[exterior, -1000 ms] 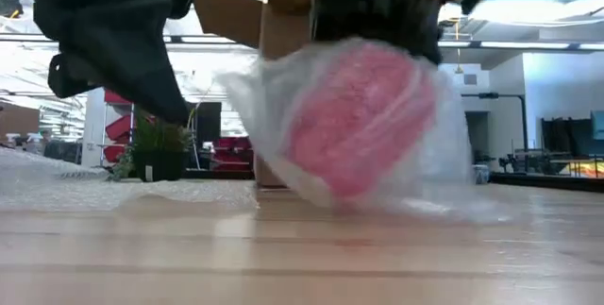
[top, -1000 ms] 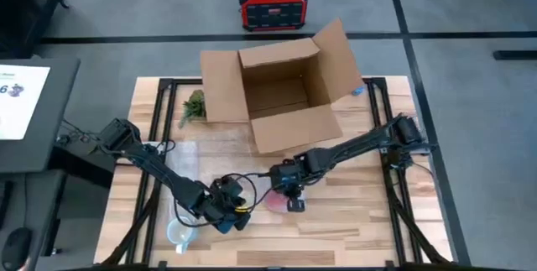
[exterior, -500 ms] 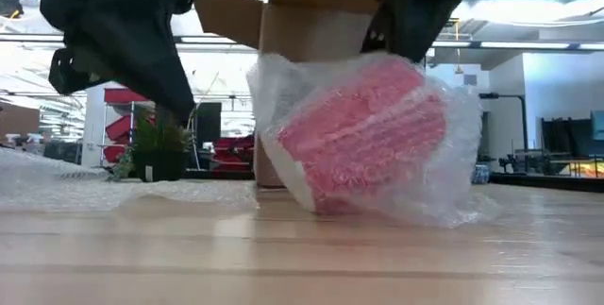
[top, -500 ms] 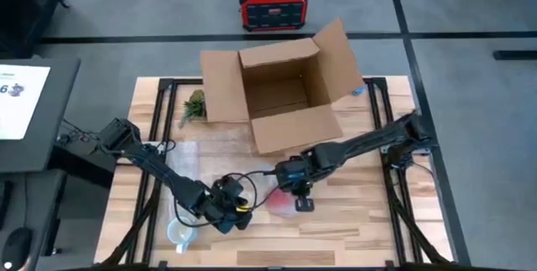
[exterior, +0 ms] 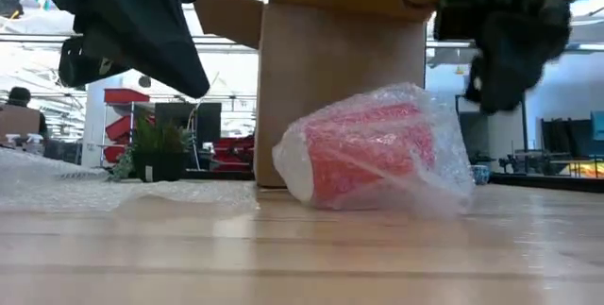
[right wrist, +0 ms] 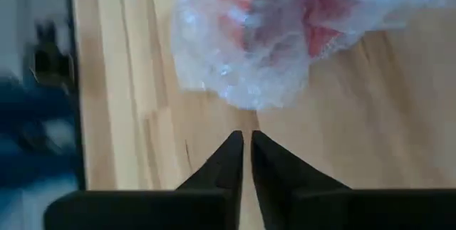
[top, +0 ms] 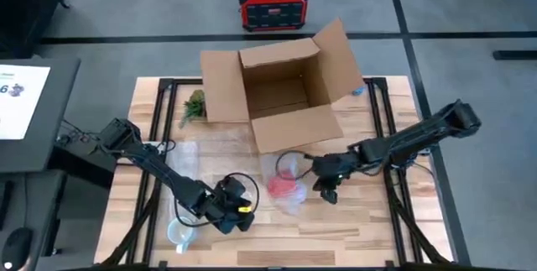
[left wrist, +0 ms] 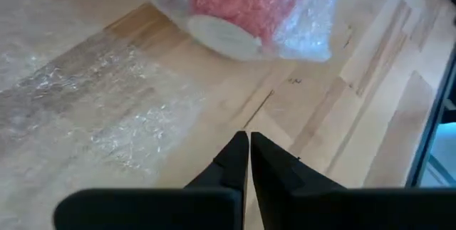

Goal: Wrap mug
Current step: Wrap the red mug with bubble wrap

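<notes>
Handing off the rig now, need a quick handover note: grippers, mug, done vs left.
Left gripper: shut, empty, over the table near the bubble wrap sheet.
Right gripper: shut, empty, beside the mug, not touching it.
Red mug: on its side on the table, loosely covered in bubble wrap, in front of the open cardboard box.
Done: wrap is around the mug.
Left: wrap looks loose; tighten if needed. Nothing in the box yet.

Both arms hover low over the table, jaws closed
</notes>
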{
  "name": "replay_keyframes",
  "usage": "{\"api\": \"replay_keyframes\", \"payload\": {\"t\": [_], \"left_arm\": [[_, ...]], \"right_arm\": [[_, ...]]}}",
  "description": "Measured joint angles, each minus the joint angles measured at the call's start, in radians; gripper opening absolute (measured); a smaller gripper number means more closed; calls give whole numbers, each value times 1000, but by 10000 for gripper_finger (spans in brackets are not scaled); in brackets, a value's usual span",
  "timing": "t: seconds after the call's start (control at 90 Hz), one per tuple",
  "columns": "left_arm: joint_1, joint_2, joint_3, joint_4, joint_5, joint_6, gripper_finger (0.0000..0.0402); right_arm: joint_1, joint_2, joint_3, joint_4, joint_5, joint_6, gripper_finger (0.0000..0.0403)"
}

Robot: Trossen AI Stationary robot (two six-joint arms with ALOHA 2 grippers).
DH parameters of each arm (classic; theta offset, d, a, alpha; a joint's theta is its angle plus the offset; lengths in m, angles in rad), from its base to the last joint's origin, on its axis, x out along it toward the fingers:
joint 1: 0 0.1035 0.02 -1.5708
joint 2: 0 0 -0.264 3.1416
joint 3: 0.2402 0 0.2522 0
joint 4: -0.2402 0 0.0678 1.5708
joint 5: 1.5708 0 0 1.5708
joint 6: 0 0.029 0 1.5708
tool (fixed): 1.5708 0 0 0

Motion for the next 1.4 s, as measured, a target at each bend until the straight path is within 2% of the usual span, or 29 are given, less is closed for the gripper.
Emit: {"api": "replay_keyframes", "payload": {"t": [0.111, 0.233, 0.311, 0.422, 0.567, 0.811, 0.978, 1.067, 1.156, 1.289, 1.4], "left_arm": [[20, 0, 0, 24, 9, 13, 0], [60, 0, 1, 55, 40, 61, 0], [91, 4, 1, 62, 58, 90, 0], [140, 4, -3, 62, 62, 115, 0], [200, 5, -8, 67, 73, 131, 0], [254, 5, -9, 137, 80, 189, 0], [256, 58, -10, 254, 70, 206, 0], [254, 92, -9, 323, 82, 195, 0], [244, 97, -9, 344, 80, 175, 0], [234, 62, -9, 332, 57, 192, 0], [229, 7, 9, 341, 36, 254, 0]], "right_arm": [[-35, -11, -123, 262, 11, 108, 92], [-4, -9, -161, 461, -4, -29, 143], [20, 1, -153, 473, 40, -105, 175], [23, 23, -140, 474, 151, -120, 209], [6, 96, -116, 501, 148, -135, 220], [15, 309, -23, 664, 85, -149, 196], [35, 430, 102, 669, 84, -148, 167], [43, 473, 161, 617, 76, -136, 142], [52, 485, 220, 521, 75, -88, 103], [66, 454, 272, 364, 85, -93, 23], [79, 379, 294, 276, 108, -99, 14]]}}
